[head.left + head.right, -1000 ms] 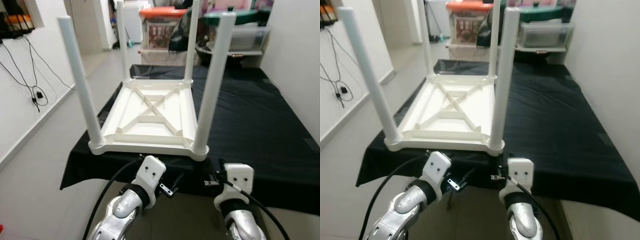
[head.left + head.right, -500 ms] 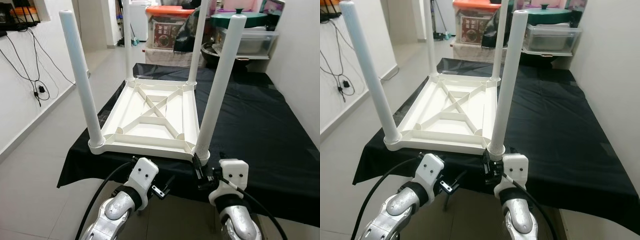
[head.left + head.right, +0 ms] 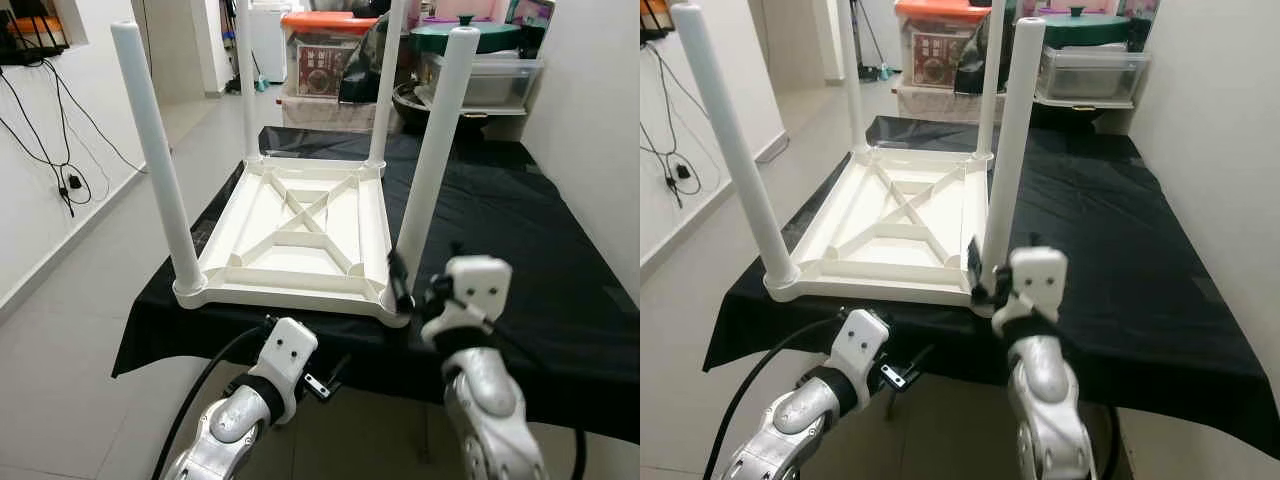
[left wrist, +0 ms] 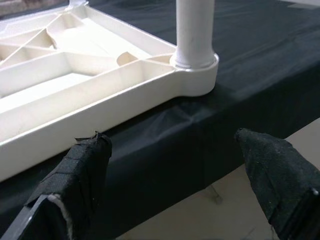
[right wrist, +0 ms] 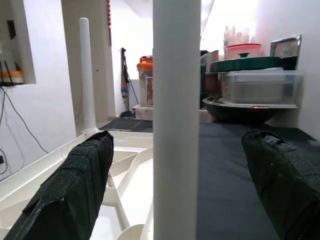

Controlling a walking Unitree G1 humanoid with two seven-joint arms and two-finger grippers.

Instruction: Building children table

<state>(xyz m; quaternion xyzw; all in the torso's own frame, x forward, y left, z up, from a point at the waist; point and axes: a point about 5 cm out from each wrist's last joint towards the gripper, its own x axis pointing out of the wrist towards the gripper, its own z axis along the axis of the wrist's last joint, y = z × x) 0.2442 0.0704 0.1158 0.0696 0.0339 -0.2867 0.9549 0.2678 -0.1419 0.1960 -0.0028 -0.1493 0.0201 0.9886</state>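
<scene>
1. On the near end of the black-draped table, the white plastic children's table lies upside down, its ribbed underside facing up and all four round white legs pointing at the ceiling. That pose suits assembly: the corner sockets face upward, so legs can be pressed straight down into them.
2. Its near edge sits close to the cloth's front edge, which puts the two front corners within the arms' reach.
3. Nearest the robot's right, the front right leg stands in its corner socket. The right hand is raised to it with its black fingers spread wide, one on either side of the post, not yet closed on it; I judge it is about to grip or seat this leg.
4. Lower down, the left hand hovers just off the table's front edge, below the white frame, fingers well apart and holding nothing.
5. Beyond the far end stand storage boxes and a green-lidded pot.
</scene>
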